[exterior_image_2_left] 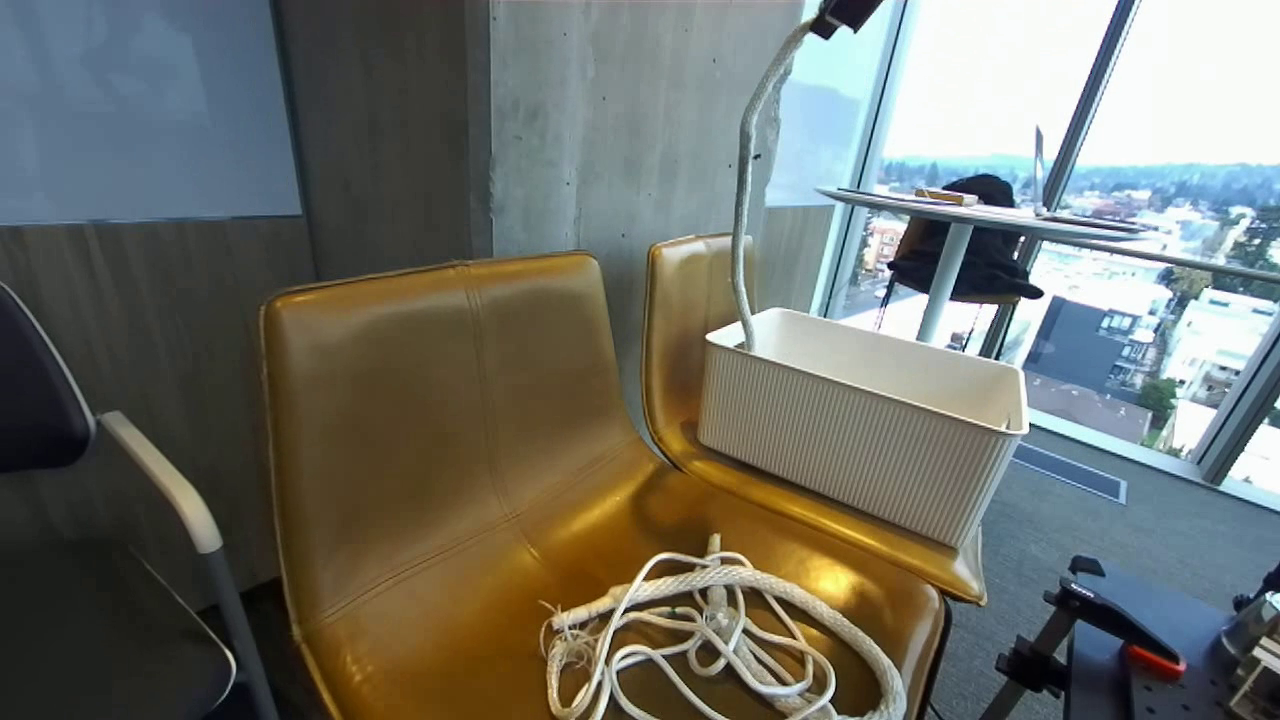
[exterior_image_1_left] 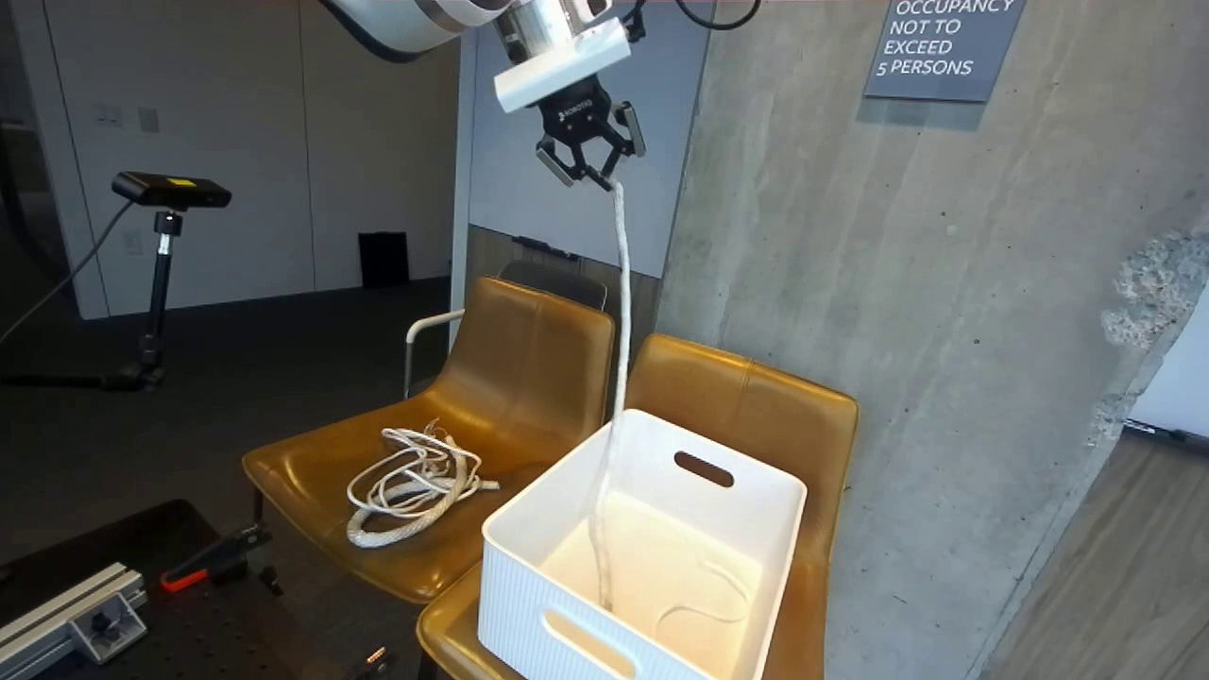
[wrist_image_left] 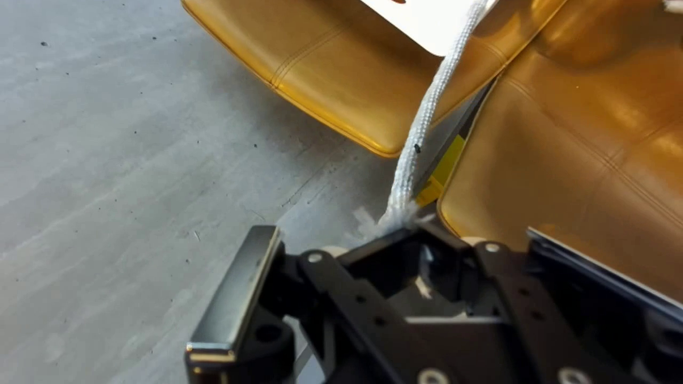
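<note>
Currently holding the rope (exterior_image_1_left: 624, 302) up: my jaws clamped on its end, lower length inside the bin (exterior_image_1_left: 515, 595); next move likely wants slow, steady handling.

In an exterior view, the camera stands well off the gripper (exterior_image_1_left: 604, 179), facing the concrete wall (exterior_image_1_left: 897, 264) beyond; in an exterior view, the camera sits below gripper height, windows (exterior_image_2_left: 1000, 80) beyond. Both share 2 chairs (exterior_image_1_left: 538, 378) beneath. The wrist view, closest, looks down past it.
</note>
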`<state>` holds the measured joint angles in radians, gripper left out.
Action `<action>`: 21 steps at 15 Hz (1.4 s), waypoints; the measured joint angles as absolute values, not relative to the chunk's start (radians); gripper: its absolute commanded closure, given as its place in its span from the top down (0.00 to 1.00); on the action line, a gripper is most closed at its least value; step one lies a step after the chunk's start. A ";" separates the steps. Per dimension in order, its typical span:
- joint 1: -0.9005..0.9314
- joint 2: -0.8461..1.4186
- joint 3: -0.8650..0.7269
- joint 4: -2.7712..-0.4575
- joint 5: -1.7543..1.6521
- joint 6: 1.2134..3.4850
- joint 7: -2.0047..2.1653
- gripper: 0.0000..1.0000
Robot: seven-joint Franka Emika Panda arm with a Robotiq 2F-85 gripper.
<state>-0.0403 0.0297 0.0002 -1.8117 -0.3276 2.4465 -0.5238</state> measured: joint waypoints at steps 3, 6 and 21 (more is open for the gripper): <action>0.029 -0.072 0.051 -1.876 -0.414 2.400 -0.367 0.00; 0.077 -0.156 0.116 -1.922 -0.461 2.338 -0.248 0.00; 0.129 -0.182 0.287 -1.982 -0.534 2.284 -0.068 0.00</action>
